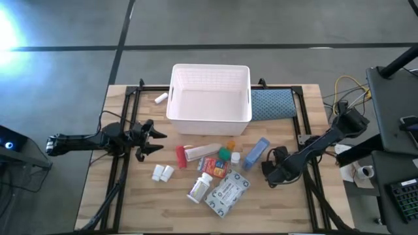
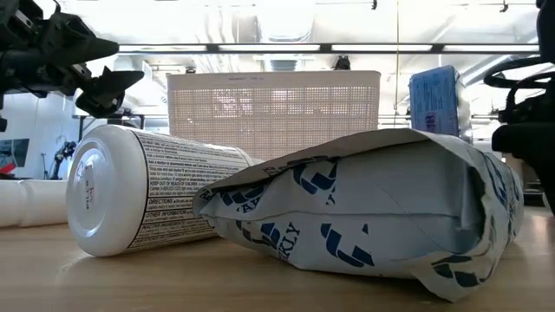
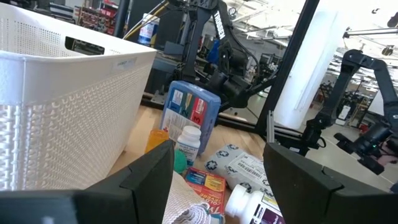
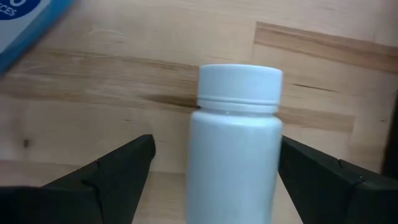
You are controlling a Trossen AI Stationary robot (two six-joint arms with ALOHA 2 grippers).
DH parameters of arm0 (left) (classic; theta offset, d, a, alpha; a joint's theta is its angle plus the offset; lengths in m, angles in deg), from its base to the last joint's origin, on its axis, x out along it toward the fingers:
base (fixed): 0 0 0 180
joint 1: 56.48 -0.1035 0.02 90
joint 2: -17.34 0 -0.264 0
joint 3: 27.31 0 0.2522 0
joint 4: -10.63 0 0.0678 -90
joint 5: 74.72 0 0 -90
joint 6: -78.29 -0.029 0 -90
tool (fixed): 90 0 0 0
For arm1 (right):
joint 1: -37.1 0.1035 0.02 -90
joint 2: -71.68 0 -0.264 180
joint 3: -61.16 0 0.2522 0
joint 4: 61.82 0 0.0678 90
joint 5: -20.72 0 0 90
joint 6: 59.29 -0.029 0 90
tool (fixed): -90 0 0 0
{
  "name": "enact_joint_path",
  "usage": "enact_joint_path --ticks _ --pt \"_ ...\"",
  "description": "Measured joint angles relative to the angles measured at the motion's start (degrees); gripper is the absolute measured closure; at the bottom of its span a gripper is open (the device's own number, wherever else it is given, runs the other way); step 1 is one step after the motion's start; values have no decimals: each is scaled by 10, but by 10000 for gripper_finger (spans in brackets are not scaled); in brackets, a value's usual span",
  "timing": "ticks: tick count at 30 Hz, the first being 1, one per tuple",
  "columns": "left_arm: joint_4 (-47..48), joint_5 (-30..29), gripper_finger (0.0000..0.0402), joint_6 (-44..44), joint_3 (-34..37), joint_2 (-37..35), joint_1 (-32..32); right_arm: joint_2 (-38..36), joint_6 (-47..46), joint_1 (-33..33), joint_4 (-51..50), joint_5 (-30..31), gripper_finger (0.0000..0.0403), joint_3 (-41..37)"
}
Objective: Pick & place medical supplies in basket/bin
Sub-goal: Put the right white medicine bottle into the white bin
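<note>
The white latticed basket (image 1: 210, 91) stands at the table's far middle. In front of it lie the supplies: a red-capped tube (image 1: 196, 154), a red-orange box (image 1: 214, 166), a blue-white box (image 1: 256, 153), a grey-white packet (image 1: 226, 192), white pill bottles (image 1: 200, 188) (image 1: 163, 172), and green (image 1: 225, 155) and orange (image 1: 230, 146) bits. My left gripper (image 1: 151, 140) hovers open, left of the tube. My right gripper (image 1: 271, 171) is open just right of the blue-white box. In the right wrist view its fingers stand either side of a white bottle (image 4: 236, 149), cap pointing away from the wrist. My right gripper has the white bottle's body (image 4: 205, 162) between its open fingers, which lie along the bottle. One finger (image 4: 124, 162) stands clear of it. The other finger (image 4: 311, 165) is right at its side, and I cannot tell whether it touches.
A blue-teal textured pad (image 1: 271, 104) lies right of the basket. One small white bottle (image 1: 160, 98) lies left of the basket. Black rails run along the table's left and right sides. Bare wood shows along the near edge and at the left.
</note>
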Motion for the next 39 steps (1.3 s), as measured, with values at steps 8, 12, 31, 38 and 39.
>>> enact_joint_path --ticks 8,12,31,38,39 --pt "0 0 173 0 0 0 0 -50 3 0 34 10 105 -44" --pt "0 0 173 0 0 0 0 -65 0 0 37 10 148 -55" --pt "0 0 173 0 0 0 0 -121 63 0 41 18 246 -34" --pt "0 0 173 0 0 0 0 -170 192 1 50 64 246 50" --pt "0 0 173 0 0 0 0 -175 217 3 53 62 246 68"
